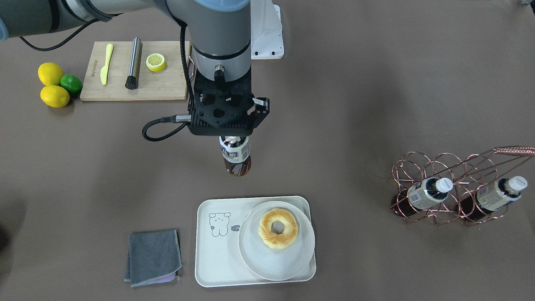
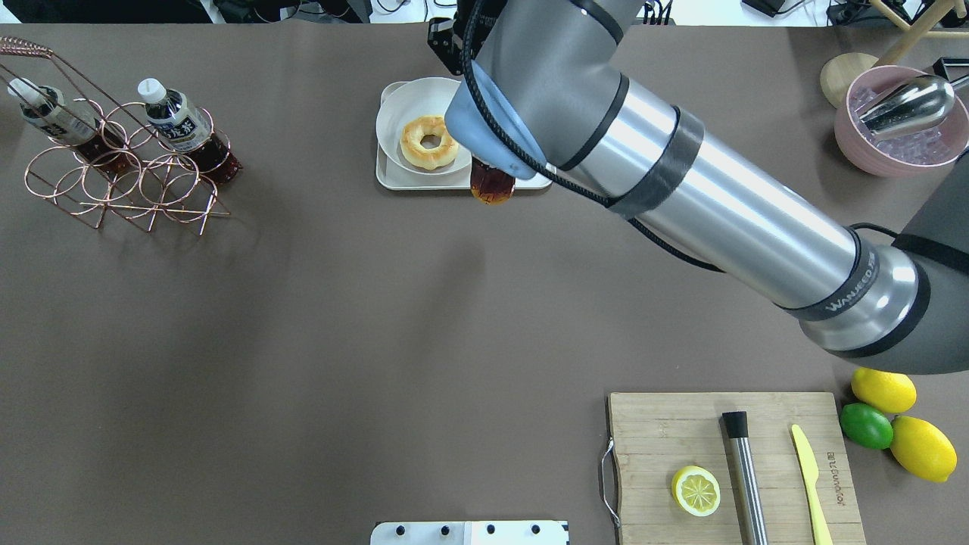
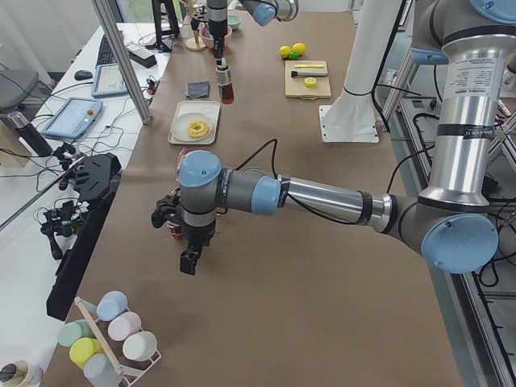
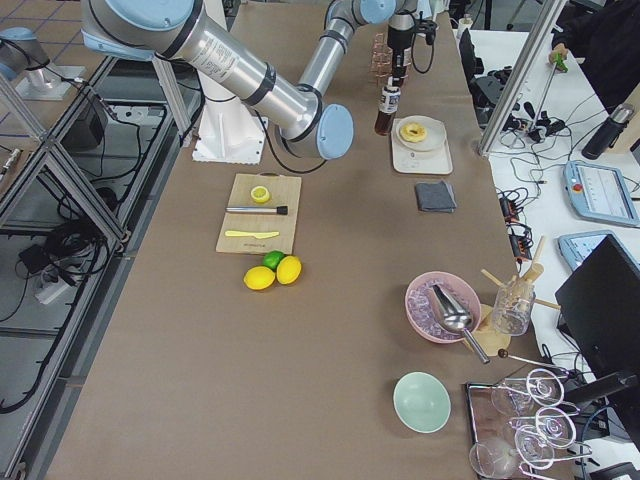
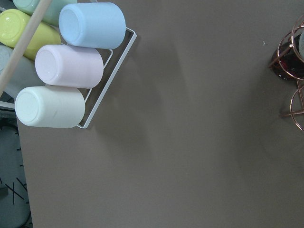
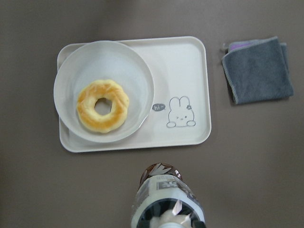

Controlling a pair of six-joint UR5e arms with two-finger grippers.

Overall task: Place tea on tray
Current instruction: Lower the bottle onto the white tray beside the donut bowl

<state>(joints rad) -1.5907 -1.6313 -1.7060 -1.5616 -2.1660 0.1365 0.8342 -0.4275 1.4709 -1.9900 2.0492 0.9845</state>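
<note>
The right end effector [image 1: 234, 140] is closed on the top part of a small clear plastic tea bottle [image 1: 236, 158], which is filled with dark reddish-brown liquid and has a white and dark-blue label. The tea bottle hangs upright under it, not touching the brown worktop [image 1: 355, 125], about halfway along the worktop's length. It is just beside the long rim of the cream-white rectangular plastic tray [image 1: 215, 267], on the robot's side, and it is not in contact with the tray.

The tray lies close to the worktop edge opposite the robot and has a small line-drawn rabbit [image 1: 219, 224] printed on it. On the part of the tray toward the worktop's left end sits a round white plate [image 1: 267, 267] with a golden ring-shaped pastry [image 1: 278, 229]. A folded grey cloth [image 1: 154, 257] lies just beside the tray's short rim, toward the right end.

Toward the left end, a copper wire rack [image 1: 512, 150] holds two more bottles of the same kind, both upright. Near the robot's edge, toward the right end, lies a wooden cutting board [image 1: 167, 85], with two lemons and a lime beside it.

The left end effector [image 3: 189, 262] hangs over the worktop near the left end. I cannot tell whether its fingers are open or closed.
</note>
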